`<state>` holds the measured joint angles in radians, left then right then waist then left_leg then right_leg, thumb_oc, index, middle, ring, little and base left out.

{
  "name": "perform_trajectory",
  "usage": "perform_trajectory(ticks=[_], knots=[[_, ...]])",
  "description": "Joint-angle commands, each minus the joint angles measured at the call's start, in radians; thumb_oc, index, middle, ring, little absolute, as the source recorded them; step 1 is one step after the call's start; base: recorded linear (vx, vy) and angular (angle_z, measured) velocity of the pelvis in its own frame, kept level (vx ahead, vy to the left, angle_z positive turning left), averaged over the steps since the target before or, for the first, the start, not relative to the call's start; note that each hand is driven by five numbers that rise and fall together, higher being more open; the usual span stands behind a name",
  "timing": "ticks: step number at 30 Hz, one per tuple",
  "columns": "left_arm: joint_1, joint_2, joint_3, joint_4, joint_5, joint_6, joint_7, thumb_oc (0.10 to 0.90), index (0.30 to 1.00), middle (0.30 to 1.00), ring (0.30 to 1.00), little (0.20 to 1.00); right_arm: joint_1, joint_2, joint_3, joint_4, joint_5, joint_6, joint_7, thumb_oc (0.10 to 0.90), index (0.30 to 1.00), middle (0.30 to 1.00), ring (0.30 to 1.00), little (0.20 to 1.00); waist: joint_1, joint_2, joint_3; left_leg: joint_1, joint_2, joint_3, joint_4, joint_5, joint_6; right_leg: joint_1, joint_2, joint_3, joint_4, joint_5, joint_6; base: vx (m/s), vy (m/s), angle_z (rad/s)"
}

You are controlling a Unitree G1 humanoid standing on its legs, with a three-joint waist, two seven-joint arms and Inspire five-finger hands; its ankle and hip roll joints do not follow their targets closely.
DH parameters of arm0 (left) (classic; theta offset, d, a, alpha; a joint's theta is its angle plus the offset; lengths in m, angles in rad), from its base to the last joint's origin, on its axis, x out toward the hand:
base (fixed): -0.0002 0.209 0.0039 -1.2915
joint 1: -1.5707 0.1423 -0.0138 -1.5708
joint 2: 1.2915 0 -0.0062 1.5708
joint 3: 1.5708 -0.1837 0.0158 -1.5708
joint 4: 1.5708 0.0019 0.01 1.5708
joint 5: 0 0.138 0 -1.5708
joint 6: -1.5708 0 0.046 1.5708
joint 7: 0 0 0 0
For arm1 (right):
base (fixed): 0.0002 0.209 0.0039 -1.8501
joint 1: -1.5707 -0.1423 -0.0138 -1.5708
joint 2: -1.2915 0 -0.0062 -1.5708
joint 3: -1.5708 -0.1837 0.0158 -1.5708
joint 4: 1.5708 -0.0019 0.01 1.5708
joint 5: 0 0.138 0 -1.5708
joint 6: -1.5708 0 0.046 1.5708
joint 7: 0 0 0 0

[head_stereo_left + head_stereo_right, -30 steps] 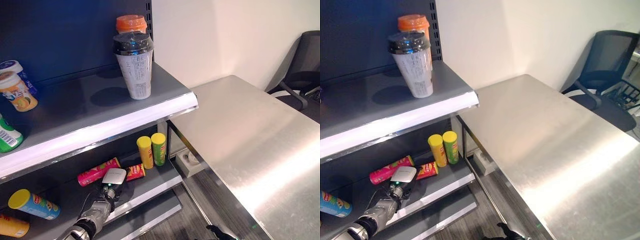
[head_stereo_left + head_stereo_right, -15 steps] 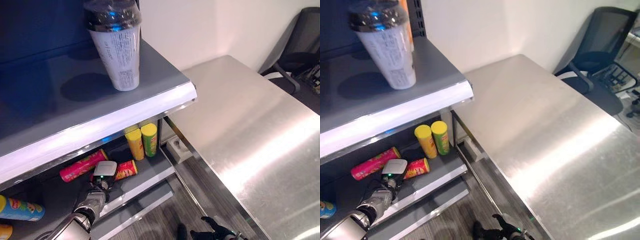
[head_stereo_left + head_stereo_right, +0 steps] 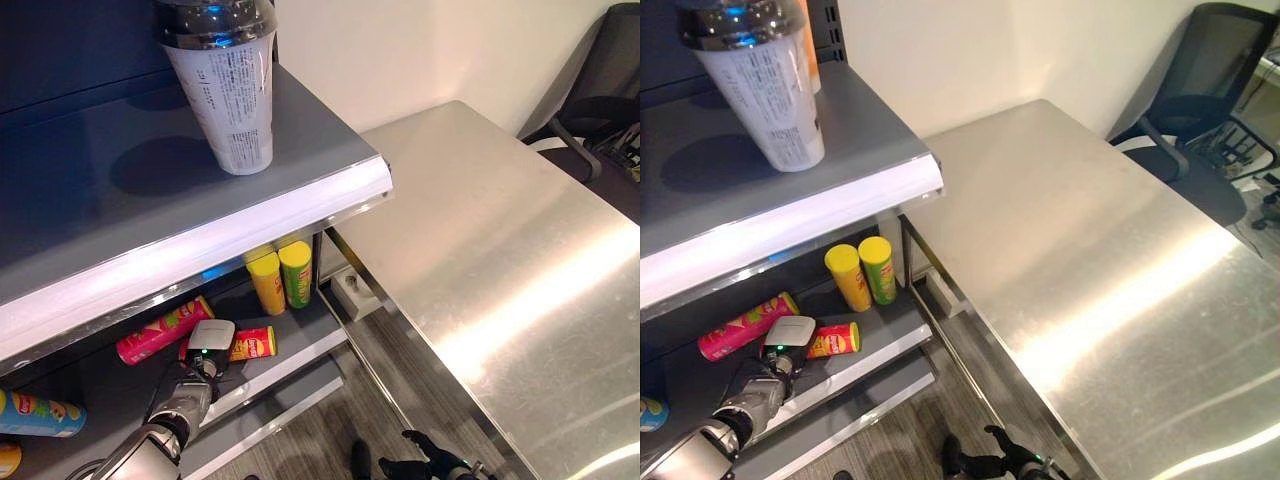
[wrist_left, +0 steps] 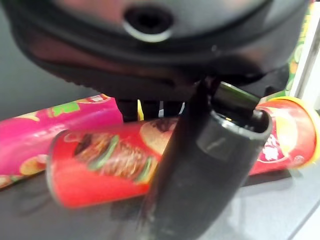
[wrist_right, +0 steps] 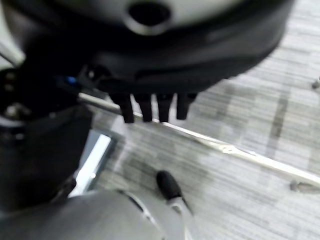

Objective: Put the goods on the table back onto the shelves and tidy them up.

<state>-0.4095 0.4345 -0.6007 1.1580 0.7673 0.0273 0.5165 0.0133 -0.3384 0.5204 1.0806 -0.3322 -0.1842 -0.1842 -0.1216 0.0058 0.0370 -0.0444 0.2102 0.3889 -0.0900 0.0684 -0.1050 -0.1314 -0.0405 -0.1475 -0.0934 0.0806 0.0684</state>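
Your left hand (image 4: 200,165) sits over the short red cylindrical crisp can (image 4: 105,167) lying on its side on the lower grey shelf (image 3: 300,345). The can's long axis runs across the thumb; whether fingers clasp it, you cannot tell.

You can see print on the tall cup (image 3: 232,105) near the upper shelf's front edge and on the red can (image 4: 150,162) lying on the lower shelf, but only the Lay's logo on the can is clear enough to read.
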Motion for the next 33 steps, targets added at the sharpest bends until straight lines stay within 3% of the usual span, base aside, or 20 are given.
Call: perform_trajectory(ticks=[1,5,10,15,18,21,24,26,28,33], knots=[[-0.024,0.017,0.055,0.011,-0.054,-0.023,0.029,0.4,0.3,0.3,0.3,0.3,0.028,0.004,0.016,-0.025,0.019,-0.02,-0.038,0.8,0.9,0.9,0.9,0.9,-0.009,-0.05,-0.002,0.057,0.023,0.028,0.003,-0.001,-0.063,0.007,-0.032,0.006,0.013,0.02,0.074,0.0,0.0,0.0],[0.003,0.016,0.115,-0.039,-0.132,-0.05,0.07,0.4,0.3,0.3,0.3,0.3,0.036,0.013,0.015,-0.032,0.018,-0.02,-0.043,0.8,0.9,0.9,0.9,0.9,-0.004,-0.056,-0.003,0.061,0.022,0.022,0.003,-0.001,-0.062,0.016,-0.032,-0.001,0.011,0.017,0.073,0.0,-0.008,0.04],[0.068,-0.006,0.234,-0.12,-0.336,-0.139,0.182,0.4,0.3,0.3,0.3,0.3,0.041,0.04,0.033,-0.045,0.02,-0.028,-0.069,0.8,0.9,0.9,0.9,0.9,0.008,-0.079,0.006,0.061,0.022,0.012,0.003,0.003,-0.061,0.021,-0.031,-0.01,0.008,0.019,0.073,0.0,-0.006,0.02],[0.101,-0.023,0.28,-0.149,-0.449,-0.206,0.203,0.4,0.3,0.3,0.3,0.3,0.033,0.057,0.054,-0.045,0.023,-0.032,-0.081,0.8,0.9,0.9,0.9,0.9,0.017,-0.099,0.013,0.054,0.025,0.008,0.003,0.008,-0.061,0.02,-0.031,-0.016,0.006,0.023,0.072,0.0,-0.005,0.01],[0.114,-0.035,0.308,-0.166,-0.535,-0.289,0.219,0.4,0.3,0.3,0.3,0.3,0.028,0.074,0.072,-0.04,0.019,-0.034,-0.1,0.8,0.9,0.9,0.9,0.9,0.024,-0.119,0.018,0.057,0.03,0.007,0.003,0.004,-0.062,0.023,-0.027,-0.015,0.006,0.022,0.073,-0.02,-0.026,0.05],[0.114,-0.035,0.317,-0.16,-0.562,-0.308,0.229,0.4,0.3,0.3,0.3,0.3,0.024,0.08,0.082,-0.043,0.018,-0.04,-0.11,0.8,0.9,0.9,0.9,0.9,0.025,-0.131,0.022,0.055,0.032,0.009,0.003,0.005,-0.062,0.02,-0.025,-0.014,0.006,0.025,0.075,-0.02,-0.013,0.0],[0.096,-0.02,0.335,-0.19,-0.593,-0.359,0.267,0.4,0.3,0.3,0.3,0.3,0.011,0.096,0.115,-0.052,0.009,-0.044,-0.132,0.8,0.9,0.9,0.9,0.9,0.026,-0.171,0.039,0.037,0.039,0.012,0.003,0.006,-0.062,-0.004,-0.016,-0.006,0.008,0.036,0.078,-0.08,-0.053,-0.03],[0.09,-0.015,0.336,-0.194,-0.594,-0.367,0.273,0.4,0.3,0.3,0.3,0.3,0.006,0.1,0.122,-0.052,0.008,-0.046,-0.136,0.8,0.9,0.9,0.9,0.9,0.027,-0.179,0.045,0.034,0.04,0.013,0.003,0.006,-0.062,-0.01,-0.013,-0.003,0.009,0.039,0.079,-0.07,-0.048,-0.06],[0.058,0.018,0.344,-0.224,-0.591,-0.399,0.326,0.4,0.3,0.3,0.3,0.3,-0.016,0.116,0.158,-0.066,0.012,-0.06,-0.151,0.8,0.9,0.9,0.9,0.9,0.032,-0.224,0.082,0.015,0.053,0.023,0.003,0.012,-0.061,-0.04,0.0,0.01,0.013,0.052,0.083,-0.16,-0.095,-0.07],[0.042,0.047,0.37,-0.231,-0.613,-0.418,0.363,0.4,0.3,0.3,0.3,0.3,-0.028,0.141,0.19,-0.074,0.018,-0.071,-0.158,0.8,0.9,0.9,0.9,0.9,0.042,-0.272,0.104,0.006,0.065,0.036,0.003,0.018,-0.061,-0.06,0.015,0.027,0.013,0.061,0.083,-0.06,-0.055,-0.11]])
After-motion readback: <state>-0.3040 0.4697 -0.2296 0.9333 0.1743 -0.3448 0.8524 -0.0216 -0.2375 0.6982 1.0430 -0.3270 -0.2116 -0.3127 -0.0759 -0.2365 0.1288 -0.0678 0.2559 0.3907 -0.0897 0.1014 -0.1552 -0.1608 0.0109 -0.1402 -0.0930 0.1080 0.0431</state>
